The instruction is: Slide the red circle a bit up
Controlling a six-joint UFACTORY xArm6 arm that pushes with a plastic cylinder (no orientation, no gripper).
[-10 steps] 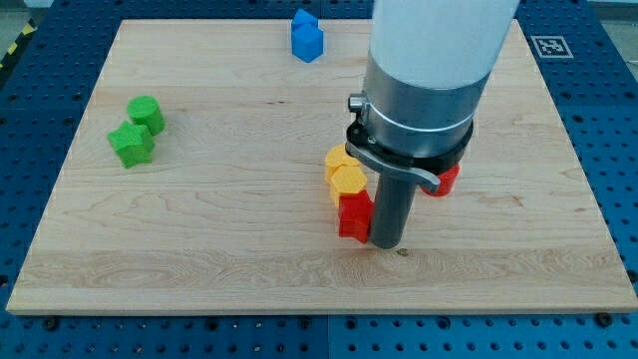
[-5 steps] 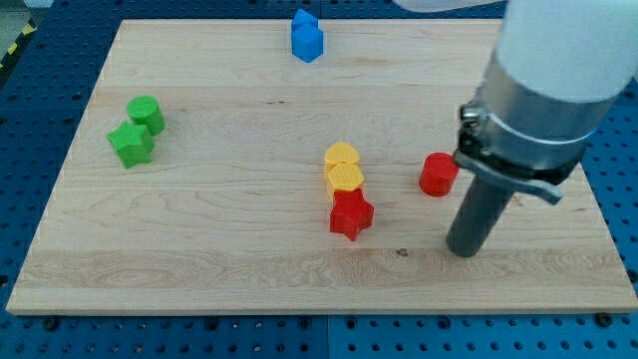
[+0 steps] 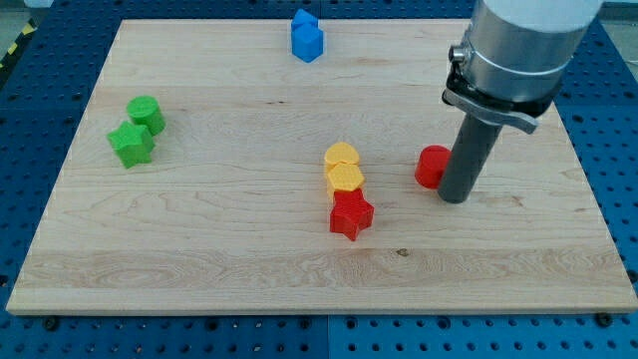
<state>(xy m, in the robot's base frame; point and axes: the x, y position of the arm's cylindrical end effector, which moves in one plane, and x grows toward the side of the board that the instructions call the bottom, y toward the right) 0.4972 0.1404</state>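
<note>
At the view's far left, two green blocks [image 3: 137, 131] huddled together, one rounder above, one star-like below, well apart from the work. Near the top edge, a pair of blue blocks [image 3: 307, 36] touching, likewise remote. Toward the middle, a yellow pair [image 3: 343, 168] stacked along the view's vertical, with a red star [image 3: 351, 214] touching just below them. Right of that cluster, with a gap between, the red circle [image 3: 433, 167]: small, stubby, rigid, probably light and quick to skid or spin on the smooth wooden board [image 3: 199, 229] if struck off-centre. No fingers here to spread or pinch, only a plain rod; my tip [image 3: 455, 197] planted on the board just right of the circle and slightly below, touching or nearly so, though contact hard to confirm. No taking hold possible; best pressed squarely on the side facing the view's bottom, through the middle, gently, for a short travel. Above the circle, bare wood, so nothing barring the way up; yellow pair and red star off to the left, at risk only from a sideways slip.
</note>
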